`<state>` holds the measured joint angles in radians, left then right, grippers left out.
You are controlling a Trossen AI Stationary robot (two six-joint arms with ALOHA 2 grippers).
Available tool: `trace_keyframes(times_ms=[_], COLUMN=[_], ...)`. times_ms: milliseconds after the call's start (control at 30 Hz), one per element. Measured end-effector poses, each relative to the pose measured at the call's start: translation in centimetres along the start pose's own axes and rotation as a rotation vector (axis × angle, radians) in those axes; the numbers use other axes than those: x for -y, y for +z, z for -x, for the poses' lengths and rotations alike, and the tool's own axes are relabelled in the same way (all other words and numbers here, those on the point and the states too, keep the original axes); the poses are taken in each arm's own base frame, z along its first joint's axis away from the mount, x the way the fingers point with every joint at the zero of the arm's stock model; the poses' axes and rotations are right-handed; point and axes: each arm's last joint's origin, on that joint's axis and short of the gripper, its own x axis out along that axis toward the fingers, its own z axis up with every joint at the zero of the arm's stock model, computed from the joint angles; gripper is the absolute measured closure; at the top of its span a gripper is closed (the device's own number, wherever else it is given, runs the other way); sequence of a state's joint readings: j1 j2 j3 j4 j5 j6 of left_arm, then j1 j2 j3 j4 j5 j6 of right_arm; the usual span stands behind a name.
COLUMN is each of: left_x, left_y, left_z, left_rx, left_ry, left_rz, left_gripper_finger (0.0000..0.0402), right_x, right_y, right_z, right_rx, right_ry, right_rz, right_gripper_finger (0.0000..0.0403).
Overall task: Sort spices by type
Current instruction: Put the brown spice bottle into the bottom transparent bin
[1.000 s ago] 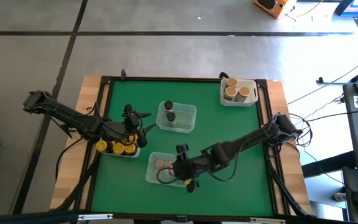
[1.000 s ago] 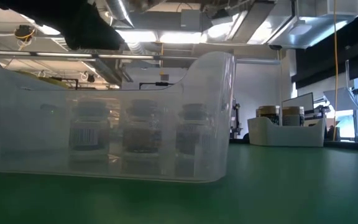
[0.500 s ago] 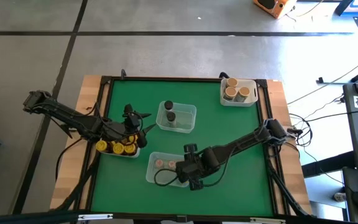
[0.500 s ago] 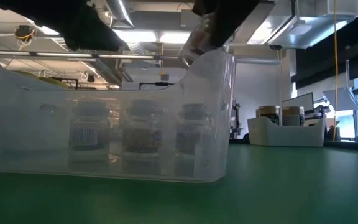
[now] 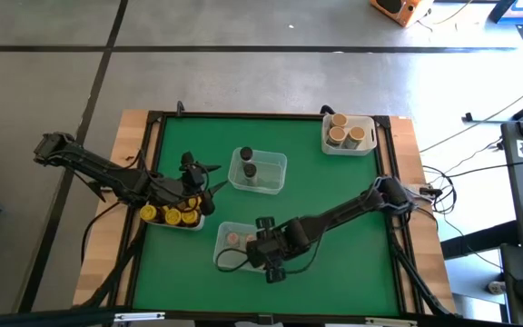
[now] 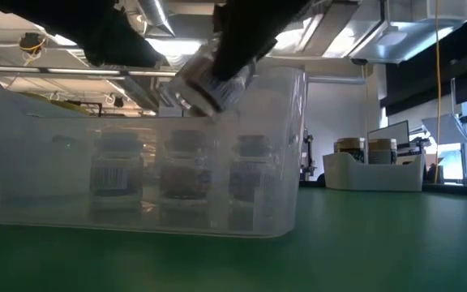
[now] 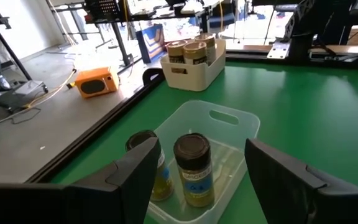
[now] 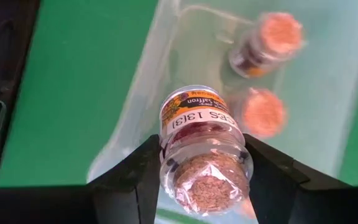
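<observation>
My right gripper (image 8: 204, 165) is shut on a small spice jar (image 8: 199, 140) with a cork-coloured lid. It hangs over the clear tub (image 5: 225, 238) near the table's front edge. Three pinkish-lidded jars (image 8: 263, 112) stand on that tub's floor. In the low view the held jar (image 6: 205, 79) hangs tilted at the tub's rim (image 6: 282, 77). My left gripper (image 5: 209, 179) stands open at the left, above the tub of yellow-lidded jars (image 5: 172, 215). It faces the tub with two black-lidded jars (image 7: 192, 167). My right gripper pinches the jar's glass sides (image 8: 166, 158) between its two fingers, close to the lid end. The fingers come slanting down from the table's right. The jar is lifted clear and tilted, lid (image 8: 207, 180) toward the wrist and base toward the tub.
A white tray (image 5: 348, 145) with tan-lidded jars stands at the far right corner. The tub of black-lidded jars (image 5: 258, 171) sits mid-table. Bare green mat lies between the tubs and along the right side. A raised dark rim (image 5: 271, 115) edges the mat.
My right gripper has gone down and a little toward the table's left edge with the jar, tipping steeper. The jar has come into the low view from above and now hangs at the near tub's rim.
</observation>
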<state>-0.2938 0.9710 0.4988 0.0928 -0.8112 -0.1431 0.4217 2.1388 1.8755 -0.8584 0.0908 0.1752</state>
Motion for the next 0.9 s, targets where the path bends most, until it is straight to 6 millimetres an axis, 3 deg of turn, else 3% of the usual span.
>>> trace_keyframes(times_ms=[300,667,900], left_x=[0.0,0.0,0.0], left_y=[0.0,0.0,0.0], left_z=[0.0,0.0,0.0], left_rx=[-0.003,-0.003,-0.002], left_ry=[0.001,0.001,0.0], left_rz=[0.002,-0.002,-0.002], left_gripper_finger=[0.0164,0.0164,0.0164], right_x=[0.5,2.7,2.8], right_y=[-0.3,-1.3,-1.4], right_z=[-3.1,-4.7,-5.4], right_rx=[-0.053,-0.096,-0.068], right_ry=[0.064,0.043,0.045], right_rz=[0.01,-0.039,-0.036], right_gripper_finger=[0.0218,0.0202,0.0194])
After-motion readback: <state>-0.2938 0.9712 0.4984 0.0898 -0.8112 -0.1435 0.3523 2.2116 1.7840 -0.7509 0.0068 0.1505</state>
